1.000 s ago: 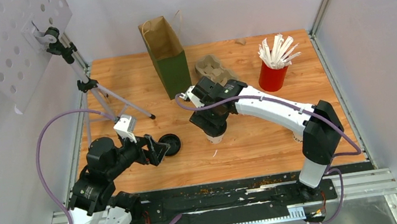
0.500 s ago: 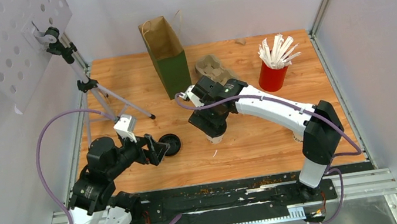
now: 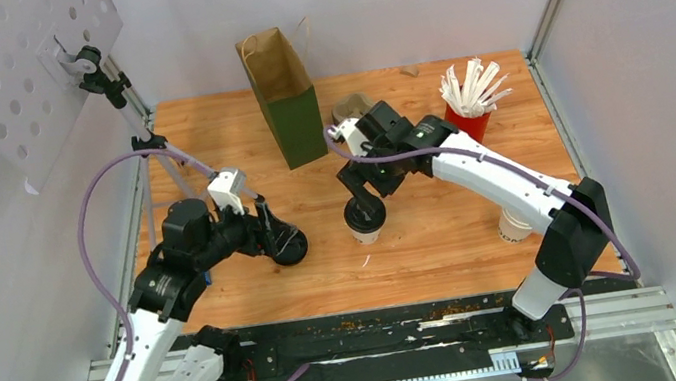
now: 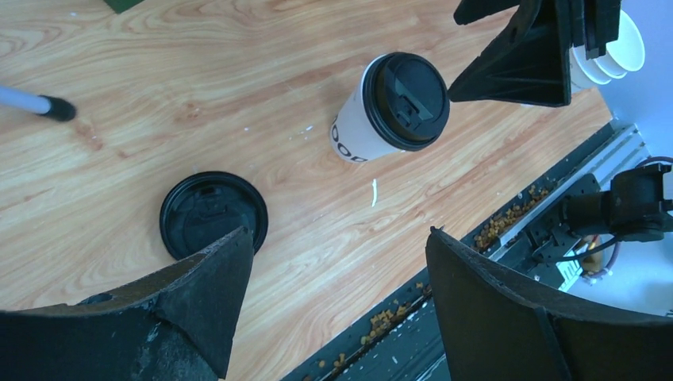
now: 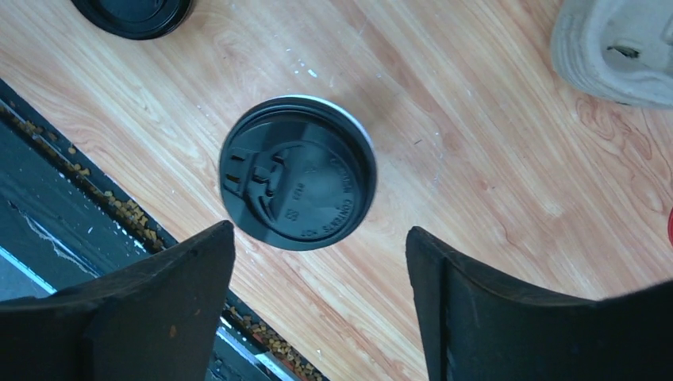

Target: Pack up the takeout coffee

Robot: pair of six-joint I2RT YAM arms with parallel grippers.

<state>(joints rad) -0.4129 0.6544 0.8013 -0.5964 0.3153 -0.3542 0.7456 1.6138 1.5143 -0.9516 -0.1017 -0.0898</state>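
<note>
One small white paper cup with dark print and a black lid (image 3: 362, 219) stands upright at the table's middle. It also shows in the left wrist view (image 4: 389, 107) and from above in the right wrist view (image 5: 298, 182). A loose black lid (image 3: 292, 247) lies flat to its left, also in the left wrist view (image 4: 213, 214). My right gripper (image 3: 366, 189) hangs open above and just behind the cup, empty (image 5: 319, 234). My left gripper (image 3: 272, 233) is open and empty over the loose lid (image 4: 341, 246). No second lidded cup is in view.
A brown and green paper bag (image 3: 285, 97) stands at the back. The grey pulp carrier (image 3: 352, 107) lies beside it, partly behind my right arm. A red cup of white stirrers (image 3: 465, 121) stands back right. A stack of lidless white cups (image 3: 518, 222) stands front right. A tripod (image 3: 157, 157) stands left.
My right gripper has risen and drawn back from the cup, whose black lid now shows. My left arm has shifted slightly forward, with its gripper over the loose lid.
</note>
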